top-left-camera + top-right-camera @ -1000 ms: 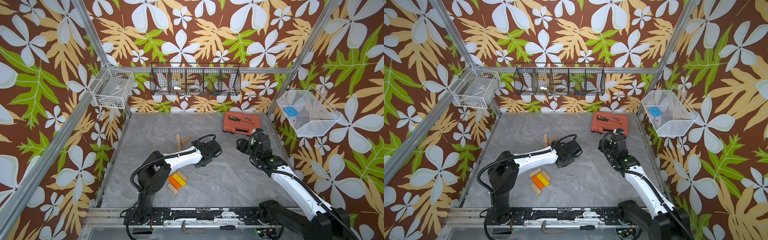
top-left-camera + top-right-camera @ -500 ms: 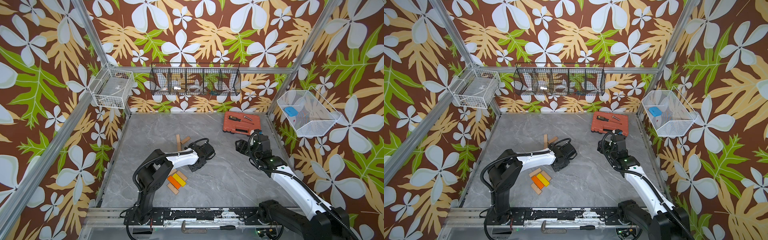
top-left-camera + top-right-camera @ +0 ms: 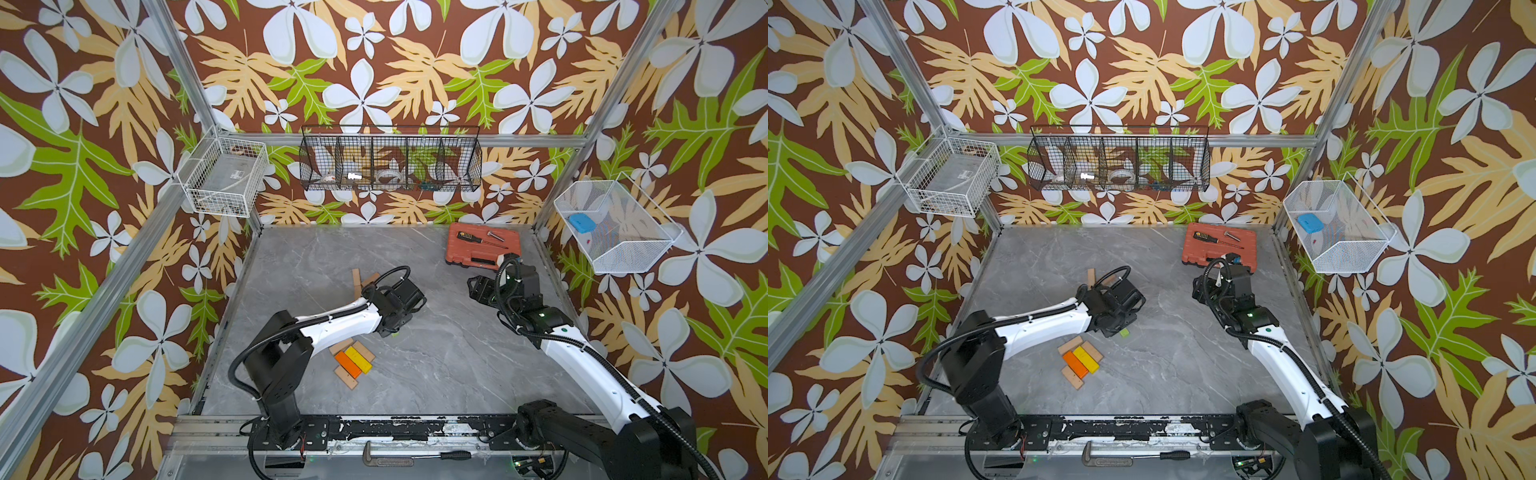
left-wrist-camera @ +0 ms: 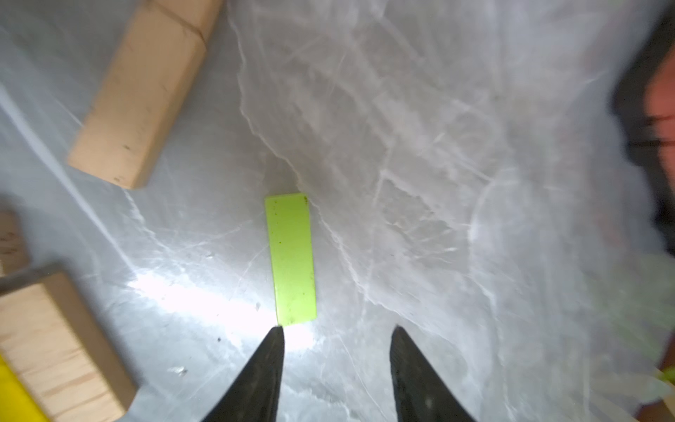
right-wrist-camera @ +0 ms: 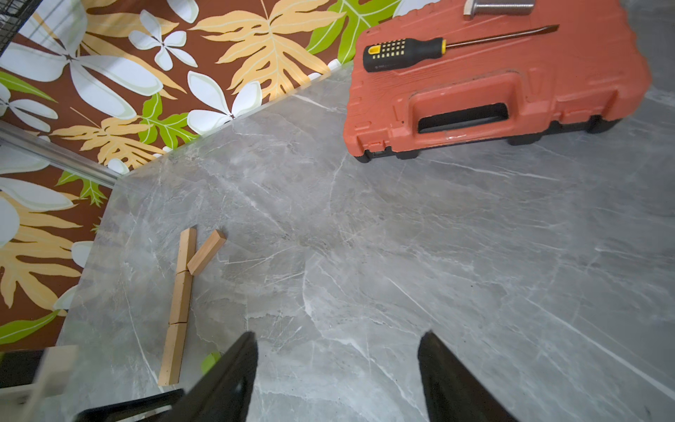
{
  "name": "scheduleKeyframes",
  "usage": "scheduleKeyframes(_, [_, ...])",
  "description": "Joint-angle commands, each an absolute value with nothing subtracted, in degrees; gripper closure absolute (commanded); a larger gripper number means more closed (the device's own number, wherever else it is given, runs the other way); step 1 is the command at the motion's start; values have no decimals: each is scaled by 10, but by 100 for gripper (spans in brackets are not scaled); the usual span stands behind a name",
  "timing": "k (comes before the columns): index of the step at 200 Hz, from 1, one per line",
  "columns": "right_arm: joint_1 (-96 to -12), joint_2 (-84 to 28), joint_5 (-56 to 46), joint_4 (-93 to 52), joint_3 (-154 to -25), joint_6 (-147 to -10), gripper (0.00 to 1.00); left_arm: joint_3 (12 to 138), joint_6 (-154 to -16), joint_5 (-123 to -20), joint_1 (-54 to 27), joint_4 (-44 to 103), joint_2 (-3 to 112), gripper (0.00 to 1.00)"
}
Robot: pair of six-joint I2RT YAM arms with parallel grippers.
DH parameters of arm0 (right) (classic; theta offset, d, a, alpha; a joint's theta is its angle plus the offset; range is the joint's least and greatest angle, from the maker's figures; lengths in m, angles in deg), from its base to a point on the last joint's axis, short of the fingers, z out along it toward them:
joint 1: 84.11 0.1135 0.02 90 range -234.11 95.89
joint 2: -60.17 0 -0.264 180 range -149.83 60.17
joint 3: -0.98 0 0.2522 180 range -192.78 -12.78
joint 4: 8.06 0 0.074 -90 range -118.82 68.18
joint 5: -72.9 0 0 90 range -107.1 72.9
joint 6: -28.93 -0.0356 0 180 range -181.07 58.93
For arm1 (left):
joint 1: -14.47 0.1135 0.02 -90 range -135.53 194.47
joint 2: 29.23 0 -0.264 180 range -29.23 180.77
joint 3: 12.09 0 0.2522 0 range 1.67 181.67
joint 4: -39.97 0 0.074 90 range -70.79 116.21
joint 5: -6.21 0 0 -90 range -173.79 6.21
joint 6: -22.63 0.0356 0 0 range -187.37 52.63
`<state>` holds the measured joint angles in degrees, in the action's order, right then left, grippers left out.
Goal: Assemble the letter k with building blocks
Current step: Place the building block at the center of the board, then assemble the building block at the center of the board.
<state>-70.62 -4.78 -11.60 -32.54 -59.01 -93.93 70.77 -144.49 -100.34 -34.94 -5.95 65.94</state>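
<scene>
Left hand has spread apart, empty, beside the green block; right hand gapes empty; screwdriver lies on tool case.

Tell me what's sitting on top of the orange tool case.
A black-and-yellow screwdriver and a short metal piece lie on the closed tool case. Its inside is hidden, since it is shut.

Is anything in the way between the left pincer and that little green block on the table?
Nothing visible. The left pincer is open, and the green block lies flat on bare table just ahead of its fingertips, nearer to one of them. The nearest plain wooden block lies off to the side, apart from it.
</scene>
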Motion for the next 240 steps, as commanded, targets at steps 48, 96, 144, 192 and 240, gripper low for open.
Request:
scheduleKeyframes(48, [-520, -196, -162, -412, -709, -742, 30, 563, -1069, -1026, -238, 9, 325, 35])
scheduleKeyframes(96, [-370, -367, -233, -493, -819, -672, 32, 520, -900, -736, 70, 34, 313, 20])
scheduleKeyframes(144, [-342, -486, -225, -545, -896, -676, 34, 532, -813, -795, 95, 47, 361, 1])
scheduleKeyframes(192, [-330, -539, -215, -550, -935, -687, 37, 541, -792, -819, 97, 22, 378, 2])
scheduleKeyframes(240, [-330, -580, -204, -560, -969, -676, 46, 539, -791, -838, 97, 15, 376, 2])
